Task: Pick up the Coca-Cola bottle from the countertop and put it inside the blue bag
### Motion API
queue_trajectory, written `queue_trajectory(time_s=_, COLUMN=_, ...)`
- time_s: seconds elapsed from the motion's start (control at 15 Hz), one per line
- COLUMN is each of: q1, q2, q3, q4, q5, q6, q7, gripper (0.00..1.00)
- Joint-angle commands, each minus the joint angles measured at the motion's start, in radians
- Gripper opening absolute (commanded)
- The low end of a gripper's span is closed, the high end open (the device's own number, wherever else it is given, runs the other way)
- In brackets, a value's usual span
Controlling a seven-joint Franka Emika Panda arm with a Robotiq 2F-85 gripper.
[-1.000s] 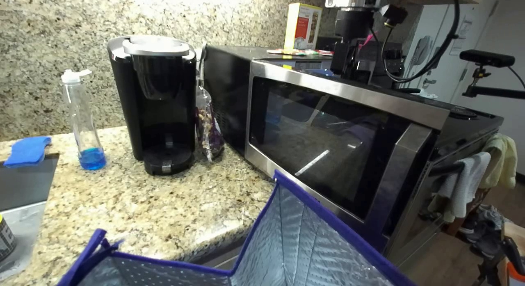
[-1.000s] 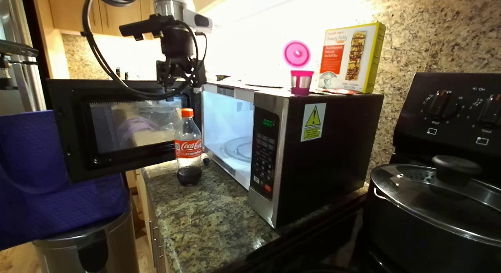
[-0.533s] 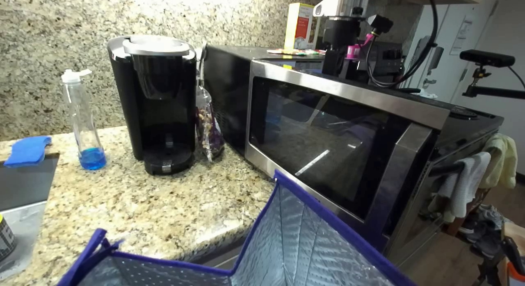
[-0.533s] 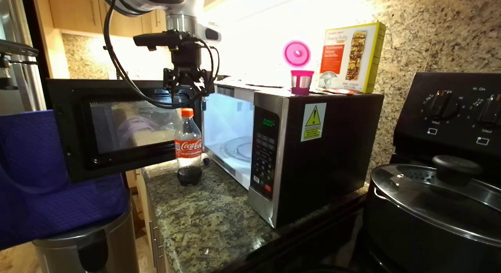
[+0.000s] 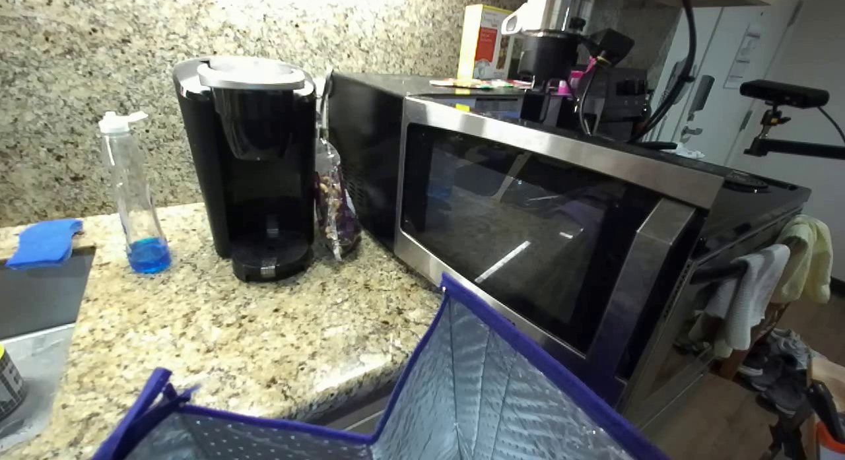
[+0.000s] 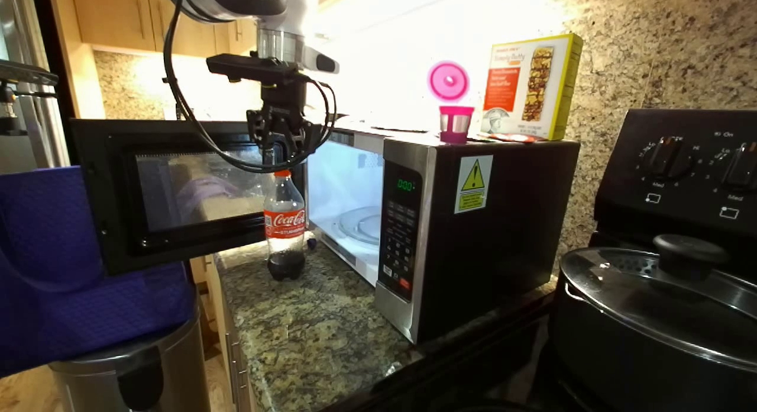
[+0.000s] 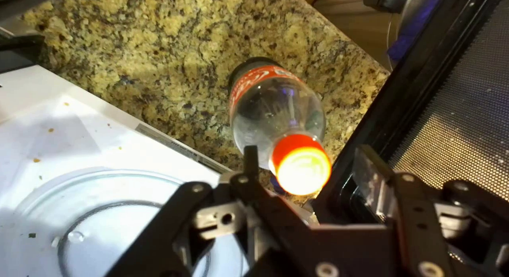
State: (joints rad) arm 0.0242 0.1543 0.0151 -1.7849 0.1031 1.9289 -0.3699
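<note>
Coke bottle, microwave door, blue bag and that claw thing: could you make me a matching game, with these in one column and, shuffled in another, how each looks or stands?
Column one
1. Coca-Cola bottle
2. microwave door
3. blue bag
4. gripper

Column two
A. jaws apart, holding nothing
B. standing upright on the countertop
C. silvery lining showing
D. swung open

Pairs: 1-B; 2-D; 3-C; 4-A

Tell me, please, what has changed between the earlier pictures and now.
The open tool has moved down towards the Coca-Cola bottle and, in an exterior view, a little rightward; nothing has been taken hold of or let go. The bottle stands upright on the countertop as before, and the blue bag and open microwave door have stayed put.
</note>
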Motion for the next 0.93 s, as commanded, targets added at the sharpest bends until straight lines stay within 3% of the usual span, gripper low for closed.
queue_trajectory(time_s=0.0, q1=-0.023, q2=0.003, q3=0.012, q4=0.012, q5=0.037, q6=-0.021, q7=-0.055, gripper=0.33)
queue_trajectory(time_s=0.27, q1=-0.026, q2=0.000, q3=0.010, q4=0.009, q5=0.032, q6=-0.020, q7=-0.051, gripper=0.11)
queue_trajectory(time_s=0.6, q1=-0.035, q2=-0.073, q3=-0.004, q4=-0.043, q5=0.011, q6=-0.004, q7=-0.030, gripper=0.11)
queue_trajectory(time_s=0.87, q1=-0.040, q2=-0.232, q3=-0.025, q4=-0.134, q5=-0.025, q6=0.021, q7=-0.007, gripper=0.11)
